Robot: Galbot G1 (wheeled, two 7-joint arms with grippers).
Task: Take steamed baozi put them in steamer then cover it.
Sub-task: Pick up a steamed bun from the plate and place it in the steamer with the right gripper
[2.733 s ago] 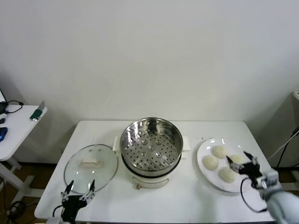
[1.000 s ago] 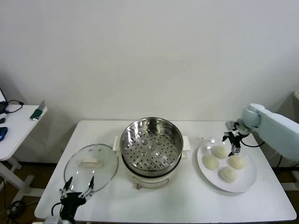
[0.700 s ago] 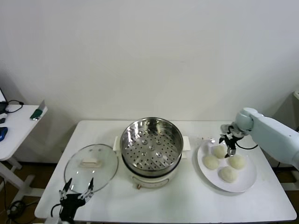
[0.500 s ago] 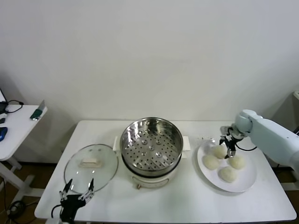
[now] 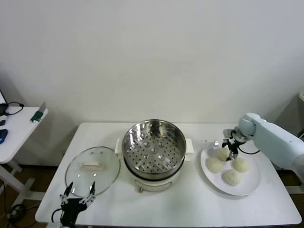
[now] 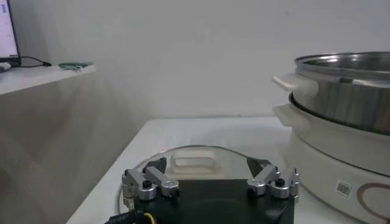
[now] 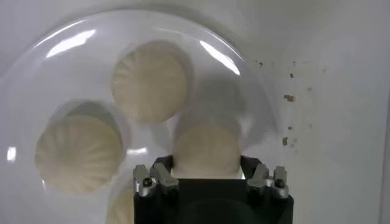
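White table, right gripper straddling far-left baozi on plate, fingers flanking it, grip unclear, left gripper spread at near-left edge, steamer central.

Head view looking down and forward over the whole table from high and far back. Left wrist view sitting low at the near left edge, facing level past the cover toward the steamer, both shared with the head view. Right wrist view hanging close above the plate, facing straight down.

White plate on white table.
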